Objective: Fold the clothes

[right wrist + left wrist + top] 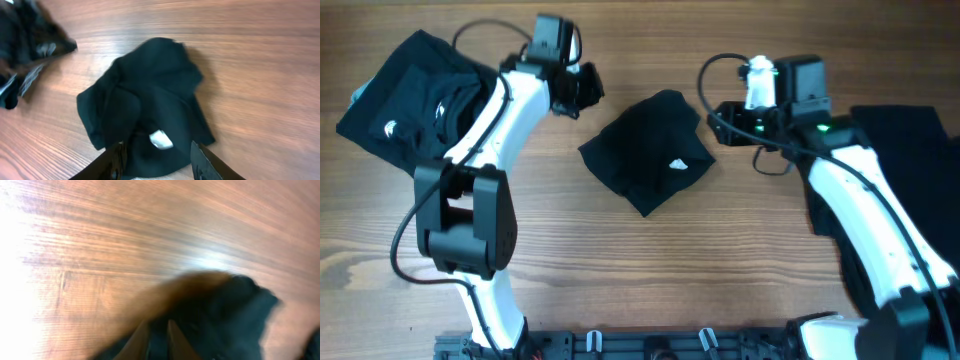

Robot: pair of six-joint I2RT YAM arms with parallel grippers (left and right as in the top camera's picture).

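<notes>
Sam: Close under the right wrist camera, what do you see?

Mia: The right gripper [157,160]. Its two fingers [116,161] are wide apart and hold nothing.

Sam: And just past them?

Mia: A black T-shirt [145,95]. It lies in the middle of the wooden table [265,75], between the two arms. It is bunched up small, with a little white mark [161,140] on top. The open fingers hover high above the table, by its right side. They don't touch it.

Sam: What about the other arm?

Mia: The left gripper [578,88] is past the shirt's far left side, near it but apart. Its own camera is all blurry, so I cannot tell if it is open or closed.

Sam: And farther off?

Mia: A heap of black clothes [395,95] in the far left corner. Another black cloth [910,150] lies by the right arm.

Sam: So which step is it?

Mia: I think the middle shirt is partly folded. It looks lumpy, not done.

Sam: What comes next?

Mia: My guess is that the right gripper must go down, pinch one edge and lay it over flat. Soft cloth could slip or drag along.
</notes>
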